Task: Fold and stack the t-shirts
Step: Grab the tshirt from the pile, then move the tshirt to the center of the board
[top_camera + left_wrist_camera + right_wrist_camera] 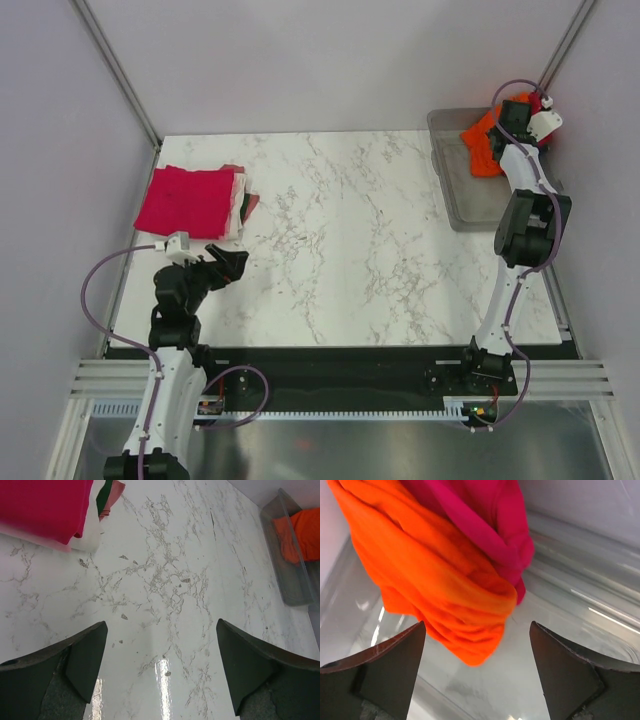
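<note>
1. Marble covered the table [380, 250]. Seen from overhead, a folded stack of crimson shirts [190, 200] lay at its far left corner. The orange shirt [482, 145] sat bunched in the grey bin [465, 205] at far right. The left gripper [228, 265] hovered near the stack and the right gripper [520, 112] over the bin. Their jaw spread was hard to read from up there.
2. The left wrist camera settled its own case: jaws wide apart, only bare marble between them, the stack well off. It also showed pink and dark green edges under the crimson.
3. The right wrist camera showed jaws apart just above the orange shirt, clamped on nothing. Here I could see a crimson shirt [485, 515] tangled against the orange one. Both looked light, limp and wrinkled. I judged a pinch on the orange's raised fold safest, since a deep grab might drag both out.
</note>
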`<action>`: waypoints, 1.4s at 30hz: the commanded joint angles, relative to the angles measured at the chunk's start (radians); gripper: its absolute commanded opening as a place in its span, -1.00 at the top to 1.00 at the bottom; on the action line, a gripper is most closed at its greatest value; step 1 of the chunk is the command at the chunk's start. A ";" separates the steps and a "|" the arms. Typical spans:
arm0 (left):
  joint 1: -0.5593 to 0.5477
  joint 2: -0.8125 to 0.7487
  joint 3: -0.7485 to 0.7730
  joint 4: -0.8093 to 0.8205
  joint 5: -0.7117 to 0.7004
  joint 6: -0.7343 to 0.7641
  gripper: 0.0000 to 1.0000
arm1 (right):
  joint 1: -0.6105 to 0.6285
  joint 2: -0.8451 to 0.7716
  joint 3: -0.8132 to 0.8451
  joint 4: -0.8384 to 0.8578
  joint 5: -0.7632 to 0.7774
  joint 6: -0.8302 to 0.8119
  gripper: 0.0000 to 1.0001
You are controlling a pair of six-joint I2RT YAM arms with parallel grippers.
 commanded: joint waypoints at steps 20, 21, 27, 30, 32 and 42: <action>0.004 0.046 -0.002 0.068 0.011 -0.011 -0.82 | 0.172 -0.402 -0.212 0.258 0.217 -0.078 1.00; 0.004 0.046 -0.002 0.068 0.011 -0.013 -0.82 | 0.197 -0.453 -0.232 0.255 0.187 -0.131 1.00; 0.004 0.046 -0.002 0.063 0.011 -0.014 -0.82 | 0.412 -0.792 -0.320 0.136 -0.206 -0.222 1.00; 0.004 0.050 -0.002 0.064 0.009 -0.016 -0.82 | 0.473 -0.932 -0.371 0.119 -0.432 -0.155 1.00; 0.003 0.053 -0.001 0.065 0.009 -0.016 -0.81 | 0.478 -0.976 -0.442 0.119 -0.496 -0.111 1.00; 0.003 0.058 0.002 0.065 0.018 -0.014 -0.81 | 0.478 -1.087 -0.950 0.034 -0.541 -0.115 -0.96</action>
